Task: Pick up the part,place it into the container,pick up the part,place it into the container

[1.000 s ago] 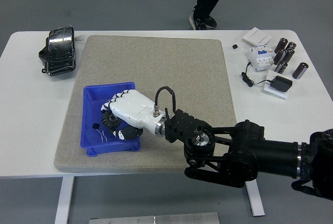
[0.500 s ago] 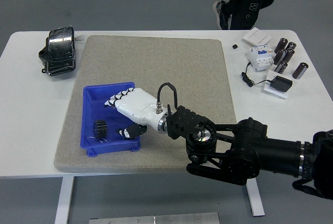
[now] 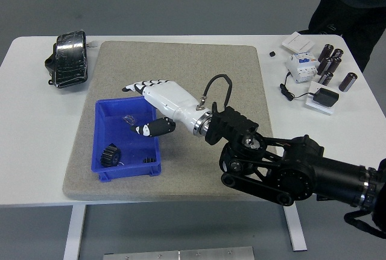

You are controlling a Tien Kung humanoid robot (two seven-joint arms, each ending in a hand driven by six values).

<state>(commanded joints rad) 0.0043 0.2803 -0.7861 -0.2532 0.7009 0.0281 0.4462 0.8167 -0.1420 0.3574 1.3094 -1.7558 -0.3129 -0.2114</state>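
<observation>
Right hand [image 3: 158,100] above blue container [image 3: 125,172], fingers [image 3: 137,85] spread wide holding nothing, black gear [image 3: 109,155] inside at 7 o'clock

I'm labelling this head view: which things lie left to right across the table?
Black headset → blue bin holding a black gear → right robot hand, open → white breaker → dark cylinders.

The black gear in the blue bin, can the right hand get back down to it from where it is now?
Probably yes. The gear lies uncovered in the near left corner of the blue bin, and the right hand hovers open over the bin's far right side, holding nothing. Only the bin's low walls stand between.
</observation>
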